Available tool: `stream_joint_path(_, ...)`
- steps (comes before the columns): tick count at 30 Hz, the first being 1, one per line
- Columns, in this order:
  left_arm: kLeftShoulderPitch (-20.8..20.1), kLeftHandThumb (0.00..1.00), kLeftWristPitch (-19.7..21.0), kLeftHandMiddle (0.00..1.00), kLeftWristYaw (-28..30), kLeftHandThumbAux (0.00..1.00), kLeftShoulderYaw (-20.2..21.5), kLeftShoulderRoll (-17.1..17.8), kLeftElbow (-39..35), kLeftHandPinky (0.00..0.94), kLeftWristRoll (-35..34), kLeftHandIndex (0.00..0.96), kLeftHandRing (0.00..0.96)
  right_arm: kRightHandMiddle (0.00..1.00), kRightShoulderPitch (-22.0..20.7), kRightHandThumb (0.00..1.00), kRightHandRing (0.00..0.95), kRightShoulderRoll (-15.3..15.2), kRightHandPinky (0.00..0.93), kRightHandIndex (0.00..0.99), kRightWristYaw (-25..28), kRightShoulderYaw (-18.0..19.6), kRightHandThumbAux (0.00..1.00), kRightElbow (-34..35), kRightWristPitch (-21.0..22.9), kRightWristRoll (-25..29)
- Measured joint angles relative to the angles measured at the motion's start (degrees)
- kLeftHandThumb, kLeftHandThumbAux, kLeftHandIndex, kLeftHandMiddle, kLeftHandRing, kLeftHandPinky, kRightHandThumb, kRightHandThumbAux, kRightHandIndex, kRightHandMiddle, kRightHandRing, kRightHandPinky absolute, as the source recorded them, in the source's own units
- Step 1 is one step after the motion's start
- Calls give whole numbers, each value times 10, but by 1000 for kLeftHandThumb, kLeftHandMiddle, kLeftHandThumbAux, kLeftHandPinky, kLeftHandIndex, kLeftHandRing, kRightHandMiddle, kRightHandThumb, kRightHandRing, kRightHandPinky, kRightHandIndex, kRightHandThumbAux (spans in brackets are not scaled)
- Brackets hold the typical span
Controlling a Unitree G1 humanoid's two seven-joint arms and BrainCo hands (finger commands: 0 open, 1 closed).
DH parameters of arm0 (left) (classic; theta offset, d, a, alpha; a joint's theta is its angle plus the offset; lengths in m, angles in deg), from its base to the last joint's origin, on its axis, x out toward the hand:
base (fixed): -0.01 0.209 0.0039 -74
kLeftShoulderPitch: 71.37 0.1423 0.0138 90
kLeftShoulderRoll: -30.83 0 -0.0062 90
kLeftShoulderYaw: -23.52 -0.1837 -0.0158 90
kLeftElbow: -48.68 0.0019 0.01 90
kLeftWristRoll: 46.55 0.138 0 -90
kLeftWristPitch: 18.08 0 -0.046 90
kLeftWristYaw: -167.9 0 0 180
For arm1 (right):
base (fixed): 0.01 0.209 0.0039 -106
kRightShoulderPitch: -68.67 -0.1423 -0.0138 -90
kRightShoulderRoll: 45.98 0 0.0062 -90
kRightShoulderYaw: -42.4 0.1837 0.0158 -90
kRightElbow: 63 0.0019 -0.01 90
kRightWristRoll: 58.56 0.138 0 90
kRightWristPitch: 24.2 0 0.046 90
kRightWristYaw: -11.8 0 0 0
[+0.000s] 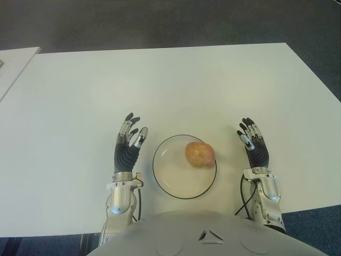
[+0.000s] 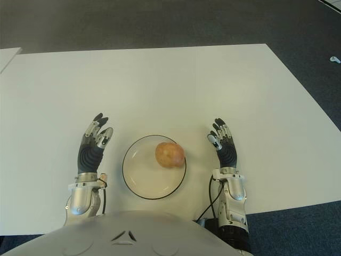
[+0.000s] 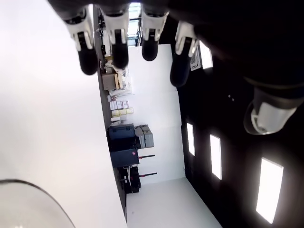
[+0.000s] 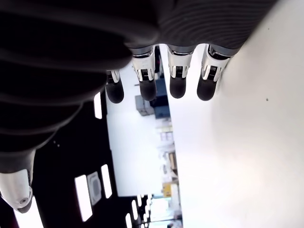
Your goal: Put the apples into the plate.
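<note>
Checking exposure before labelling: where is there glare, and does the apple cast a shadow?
Left eye view: the table is evenly lit, and the apple casts only a faint shadow on the plate. Left wrist view: ceiling lights glare. Right wrist view: the tabletop washes out white.

No readable text, labels, brands or numbers in any view. Desk (image 1: 160, 85), plate (image 1: 165, 176) and apple (image 1: 200, 154) carry no markings. Distant shelving in the left wrist view is too small to read.
</note>
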Motion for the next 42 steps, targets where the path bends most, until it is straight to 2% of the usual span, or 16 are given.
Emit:
stream_joint_path(4, 8, 0, -17, 190, -27, 395, -6, 3, 14, 196, 17, 267, 168, 70, 13, 135, 41, 3, 55, 90, 0, -5, 583, 20, 4, 6)
stream_joint_path(12, 19, 0, -55, 166, -57, 375, -23, 5, 91, 156, 21, 229, 132, 71, 43, 131, 41, 9, 43, 87, 5, -14, 578, 84, 30, 29)
stream_joint_path(20, 19, 0, -91, 136, -70, 375, -33, 4, 130, 153, 14, 147, 120, 45, 82, 109, 7, -6, 3, 70, 23, -28, 580, 132, 35, 18)
stream_joint_path(32, 24, 26, -109, 132, -72, 361, -45, 4, 169, 181, -17, 127, 128, 35, 99, 140, 0, -25, 0, 86, 31, -33, 563, 163, 36, 16)
stream_joint_path(42, 23, 75, -120, 117, -75, 430, -52, 4, 187, 175, -41, 100, 122, 37, 120, 171, 0, -36, 8, 97, 42, -42, 568, 194, 52, 20)
